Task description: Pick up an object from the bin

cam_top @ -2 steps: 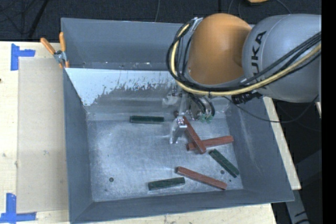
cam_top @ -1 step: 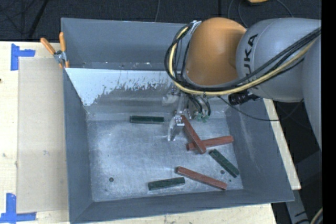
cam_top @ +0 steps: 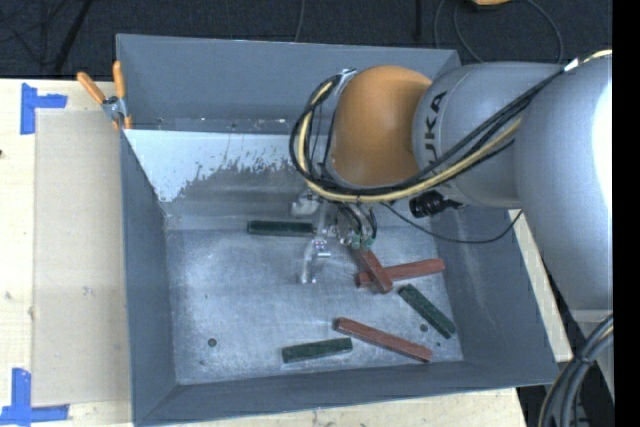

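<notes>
Where the arm (cam_top: 500, 145) reaches in from the right under its orange cover (cam_top: 375, 130), the tool (cam_top: 314, 265) hangs low over the middle of the bin (cam_top: 150, 315), its tip close above bare grey floor. Whether it stands wide or narrow cannot be told. Nearest to it is the back green stick (cam_top: 280, 228), a dark flat bar lying crosswise just to the left of the tool and behind it, its right end running in beneath the wrist. Just to the right lies the short brown stick (cam_top: 372, 271), slanted, with the flat brown stick (cam_top: 412, 268) meeting it at its right side. Farther out on that side, the right green stick (cam_top: 427, 310) lies on a slant near the wall. Toward the front, well apart from the tool, the long brown stick (cam_top: 383, 339) and the front green stick (cam_top: 316, 349) lie almost end to end. Black and yellow cables (cam_top: 305, 145) loop round the wrist and hide the floor behind it.
</notes>
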Motion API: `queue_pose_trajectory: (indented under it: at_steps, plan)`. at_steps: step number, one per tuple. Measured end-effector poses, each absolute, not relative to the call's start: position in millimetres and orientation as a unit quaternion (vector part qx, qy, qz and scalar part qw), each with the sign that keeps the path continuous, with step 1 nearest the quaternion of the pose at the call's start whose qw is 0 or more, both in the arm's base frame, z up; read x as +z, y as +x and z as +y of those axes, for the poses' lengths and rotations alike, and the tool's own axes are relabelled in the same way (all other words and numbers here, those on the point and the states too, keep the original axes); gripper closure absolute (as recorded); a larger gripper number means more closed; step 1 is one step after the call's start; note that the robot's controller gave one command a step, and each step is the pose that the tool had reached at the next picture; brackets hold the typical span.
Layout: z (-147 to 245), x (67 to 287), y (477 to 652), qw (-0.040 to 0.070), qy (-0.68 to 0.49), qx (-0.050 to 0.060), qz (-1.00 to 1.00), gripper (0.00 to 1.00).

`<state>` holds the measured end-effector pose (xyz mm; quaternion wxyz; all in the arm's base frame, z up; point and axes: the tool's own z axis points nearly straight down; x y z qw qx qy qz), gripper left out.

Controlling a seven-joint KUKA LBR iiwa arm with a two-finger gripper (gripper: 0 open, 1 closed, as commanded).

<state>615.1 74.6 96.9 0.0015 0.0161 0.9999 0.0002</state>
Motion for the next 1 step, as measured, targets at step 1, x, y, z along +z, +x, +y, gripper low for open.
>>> queue_pose_trajectory:
  at_steps: [1]
  plan:
    - [72.9, 76.6, 622.3, 0.006, 0.045, 0.002, 0.999, 1.0]
